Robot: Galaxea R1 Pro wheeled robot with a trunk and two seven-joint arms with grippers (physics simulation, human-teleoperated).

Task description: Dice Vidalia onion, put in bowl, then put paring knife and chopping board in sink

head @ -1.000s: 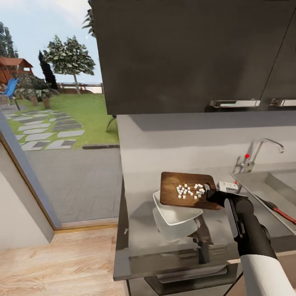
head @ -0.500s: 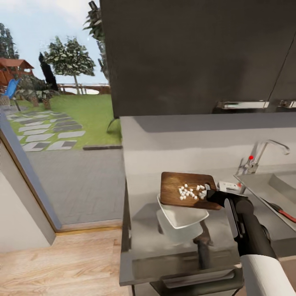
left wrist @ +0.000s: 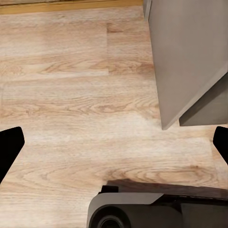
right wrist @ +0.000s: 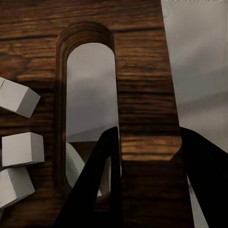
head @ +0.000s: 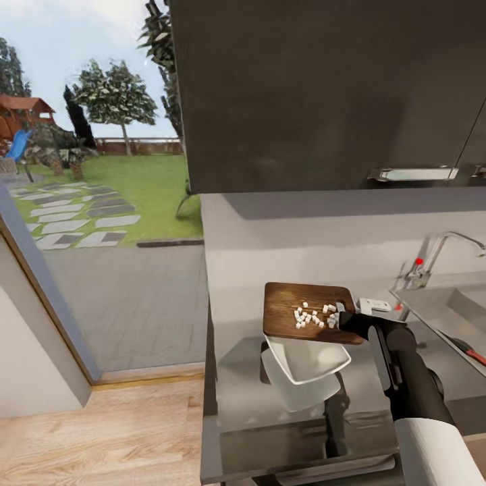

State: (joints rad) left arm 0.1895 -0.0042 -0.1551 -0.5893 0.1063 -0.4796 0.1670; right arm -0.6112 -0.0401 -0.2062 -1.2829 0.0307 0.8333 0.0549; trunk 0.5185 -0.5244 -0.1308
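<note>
Two arms, two very different jobs: your left gripper (left wrist: 114, 142) hangs low over the pale wooden plank floor (left wrist: 71, 95), its black fingertips far apart at the edges of the left wrist view and nothing between them, parked out of the way beside the grey cabinet side (left wrist: 190, 57). Your right gripper (right wrist: 142, 156) is clamped on the rectangular dark brown wooden chopping board (head: 307, 312) at its handle end, one black finger passing through the oblong slot and the other outside the board's edge, a hold that should let you tip the board without it slipping. In the head view you carry the board above the long smooth grey countertop (head: 236, 378), its near edge overhanging the shallow white square bowl (head: 307, 361), which sits on the counter right below. A cluster of small white cubes, the diced Vidalia onion (head: 314, 315), lies on the board near the gripper, so the load looks poised for pouring; tilting the near edge down is probably what remains. Farther right, the grey steel sink (head: 452, 317) with its chrome tap and red knob (head: 419, 262) waits, and a reddish-handled paring knife (head: 476, 354) appears to lie at its edge already.
</note>
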